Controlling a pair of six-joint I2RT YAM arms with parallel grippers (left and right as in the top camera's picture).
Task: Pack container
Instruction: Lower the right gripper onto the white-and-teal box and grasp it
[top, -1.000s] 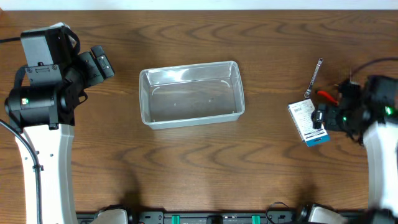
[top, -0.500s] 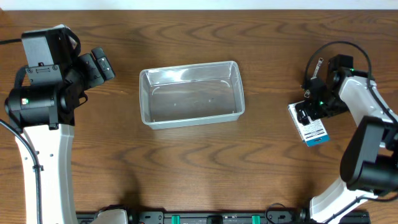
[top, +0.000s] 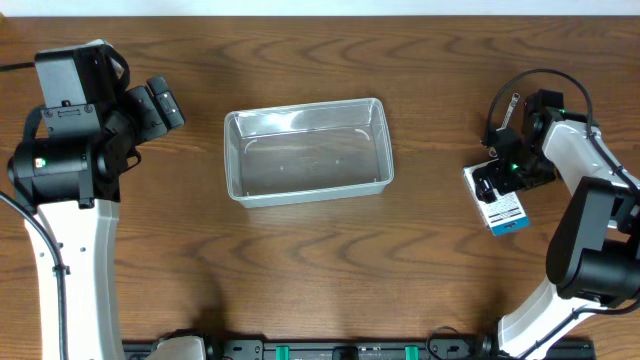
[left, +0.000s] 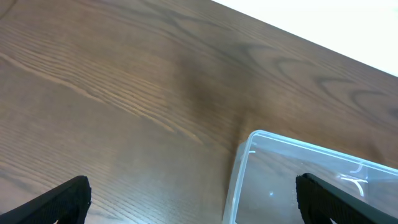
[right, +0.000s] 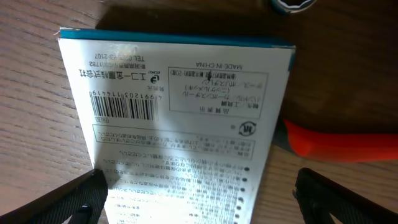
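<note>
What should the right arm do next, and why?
Probably lower the right pincer and close it on the white barcode card. The pincer hangs open directly over the card, holding nothing, and the container is empty, so nothing has been packed yet.

**Packaging card** (right: 180, 118), white with a blue edge, flat on the worktop (right: 31, 137). All print is upside down in the right wrist view.

- Boxed panel (right: 216, 87): headed "MADE IN CHINA". The Japanese lines inside it are too small to read.
- Maker line (right: 118, 76): "エコー金属株式会社". Beside it is "TEL" and a number ending "2107", with the middle digits unclear.
- Barcode (right: 124, 111): the digits begin "4991203" and the rest are uncertain.
- Round mark (right: 247, 129): the character inside is illegible.
- Bulleted Japanese fine print (right: 180, 165): not legible.

In the overhead view the card's print is too small to read.
</note>
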